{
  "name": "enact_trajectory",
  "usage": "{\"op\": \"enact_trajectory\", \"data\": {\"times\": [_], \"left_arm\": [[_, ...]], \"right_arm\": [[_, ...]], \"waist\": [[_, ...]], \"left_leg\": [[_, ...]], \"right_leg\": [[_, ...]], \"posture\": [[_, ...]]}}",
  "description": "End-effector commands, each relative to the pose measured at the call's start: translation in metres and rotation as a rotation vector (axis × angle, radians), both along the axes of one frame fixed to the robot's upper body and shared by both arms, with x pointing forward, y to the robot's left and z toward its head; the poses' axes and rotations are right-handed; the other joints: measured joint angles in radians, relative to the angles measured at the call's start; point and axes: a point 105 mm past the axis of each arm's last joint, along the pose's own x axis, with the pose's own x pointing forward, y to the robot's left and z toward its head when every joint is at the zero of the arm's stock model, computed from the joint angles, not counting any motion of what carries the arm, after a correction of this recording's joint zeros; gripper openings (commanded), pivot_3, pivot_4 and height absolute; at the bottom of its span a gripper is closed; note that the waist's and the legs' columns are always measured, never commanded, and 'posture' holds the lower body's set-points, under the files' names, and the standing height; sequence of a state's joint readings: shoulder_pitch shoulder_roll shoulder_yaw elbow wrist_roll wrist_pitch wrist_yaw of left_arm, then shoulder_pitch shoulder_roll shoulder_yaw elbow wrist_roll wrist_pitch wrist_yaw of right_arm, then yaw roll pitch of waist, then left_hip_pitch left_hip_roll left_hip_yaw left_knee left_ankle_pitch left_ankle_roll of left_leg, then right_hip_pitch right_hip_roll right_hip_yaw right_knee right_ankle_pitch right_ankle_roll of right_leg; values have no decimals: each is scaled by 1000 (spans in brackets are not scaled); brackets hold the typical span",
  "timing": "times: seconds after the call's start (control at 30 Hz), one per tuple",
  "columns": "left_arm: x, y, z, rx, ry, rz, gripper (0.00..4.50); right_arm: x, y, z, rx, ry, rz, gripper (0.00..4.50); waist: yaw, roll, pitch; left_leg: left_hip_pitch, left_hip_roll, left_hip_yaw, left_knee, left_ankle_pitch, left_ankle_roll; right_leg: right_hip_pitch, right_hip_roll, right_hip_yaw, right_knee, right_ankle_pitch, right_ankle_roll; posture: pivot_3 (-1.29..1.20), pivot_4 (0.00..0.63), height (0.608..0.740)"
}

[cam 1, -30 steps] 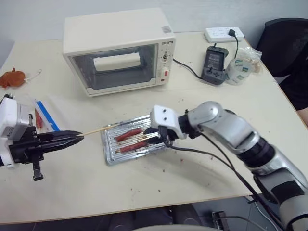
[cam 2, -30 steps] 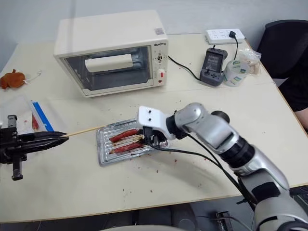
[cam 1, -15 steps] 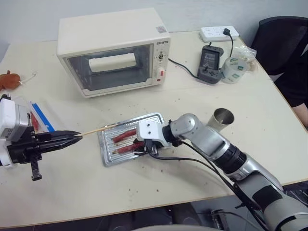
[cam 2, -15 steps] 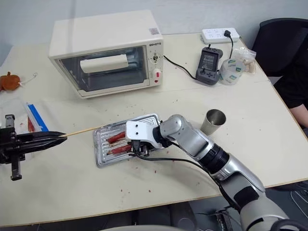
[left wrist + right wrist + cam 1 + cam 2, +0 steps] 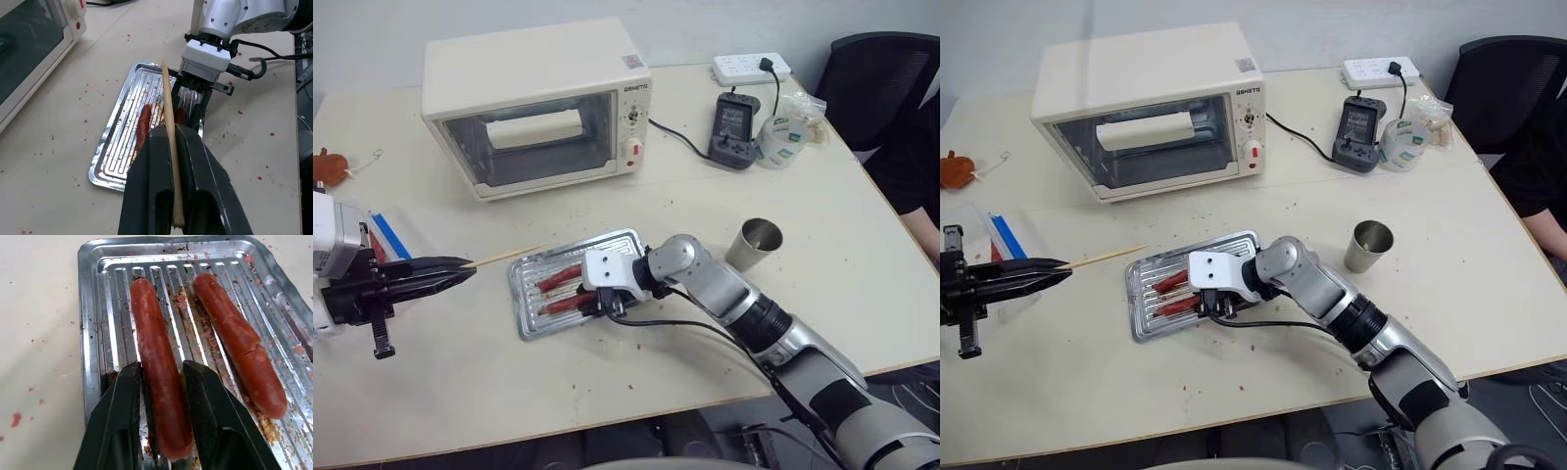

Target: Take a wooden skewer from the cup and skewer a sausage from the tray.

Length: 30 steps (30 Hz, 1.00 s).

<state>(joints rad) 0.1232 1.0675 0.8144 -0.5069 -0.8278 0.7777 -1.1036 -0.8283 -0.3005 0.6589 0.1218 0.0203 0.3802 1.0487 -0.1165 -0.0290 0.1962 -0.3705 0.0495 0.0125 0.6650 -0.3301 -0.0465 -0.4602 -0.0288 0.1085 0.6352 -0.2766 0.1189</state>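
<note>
The right gripper (image 5: 161,377) has dropped lower onto the ridged, shiny tray (image 5: 93,323) since a second ago. Its two black fingers (image 5: 122,396) now straddle one glossy reddish-brown sausage (image 5: 156,382), not yet pressing its sides; a second, cracked sausage (image 5: 239,347) lies just outside one finger. The left gripper (image 5: 171,142) is closed on the thin, pale wooden skewer (image 5: 168,117), whose pointed end juts beyond its tips toward the tray. The tapered steel cup (image 5: 754,245) stands well apart.

toaster oven (image 5: 536,103) rear; power strip (image 5: 750,68) | charger (image 5: 732,118) | bag (image 5: 790,122)
</note>
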Motion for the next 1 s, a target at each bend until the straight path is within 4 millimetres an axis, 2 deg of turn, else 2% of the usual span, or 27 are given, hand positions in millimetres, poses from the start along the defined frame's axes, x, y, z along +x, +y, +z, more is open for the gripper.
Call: {"op": "enact_trajectory", "data": {"times": [0.03, 0.1, 0.27, 0.33, 0.5, 0.63, 0.8, 0.9, 1.0], "left_arm": [[0, -2, 6, 6, -44, -8, 0], [1, -2, 6, 6, -47, -8, 0], [4, -1, 7, 4, -50, -12, 0], [6, -2, 6, 0, -46, -25, 0], [11, -8, 3, -3, -32, -77, 0], [17, -17, 2, -10, -14, -154, 0], [21, -31, 1, -7, 19, -281, 0], [27, -36, 1, -4, 18, -327, 0], [34, -46, 1, -17, 13, -382, 0]], "right_arm": [[-1, 0, -2, -13, 10, 3, 1405], [-1, 0, -3, -12, 15, 5, 1405], [-3, -1, -1, -9, 26, 7, 277], [-4, -2, 4, 3, 40, 7, 229], [-3, -12, 37, 37, 46, 3, 229], [-6, -50, 76, 3, -5, 9, 229], [-27, -103, 112, -83, -7, 2, 229], [-33, -117, 128, -94, -10, -36, 229], [-33, -121, 142, -74, -29, -88, 229]], "waist": [[0, 0, 0], [0, 0, 0], [0, 0, 0], [1, 0, 0], [3, 0, 0], [10, 0, 0], [17, -1, 0], [14, 0, 0], [8, 0, 0]], "left_leg": [[0, 0, 0, 0, 0, 0], [0, 0, 0, 0, 0, 0], [0, 0, 0, 0, 0, 0], [0, 0, -1, 0, 0, -1], [0, 0, -1, 1, 1, -1], [-1, -1, -2, 2, 1, -1], [-1, -1, -3, 1, 1, -1], [-1, -1, -2, 1, 1, -1], [0, -1, -3, 1, 1, -1]], "right_leg": [[0, 0, 0, 0, 0, 0], [0, 0, 0, 1, 0, 0], [0, 0, 0, 1, 0, 0], [0, 0, 0, 2, 0, 0], [0, 0, 0, 2, 0, 0], [0, 0, -1, 2, 0, 0], [0, 0, -1, 0, 0, 0], [0, 1, 0, 1, 0, 0], [0, 2, 1, 1, 0, 0]], "posture": [[0, 150, 740], [0, 150, 740], [0, 150, 740], [0, 150, 740], [0, 150, 740], [0, 150, 740], [0, 150, 740], [0, 150, 740], [0, 150, 740]]}}
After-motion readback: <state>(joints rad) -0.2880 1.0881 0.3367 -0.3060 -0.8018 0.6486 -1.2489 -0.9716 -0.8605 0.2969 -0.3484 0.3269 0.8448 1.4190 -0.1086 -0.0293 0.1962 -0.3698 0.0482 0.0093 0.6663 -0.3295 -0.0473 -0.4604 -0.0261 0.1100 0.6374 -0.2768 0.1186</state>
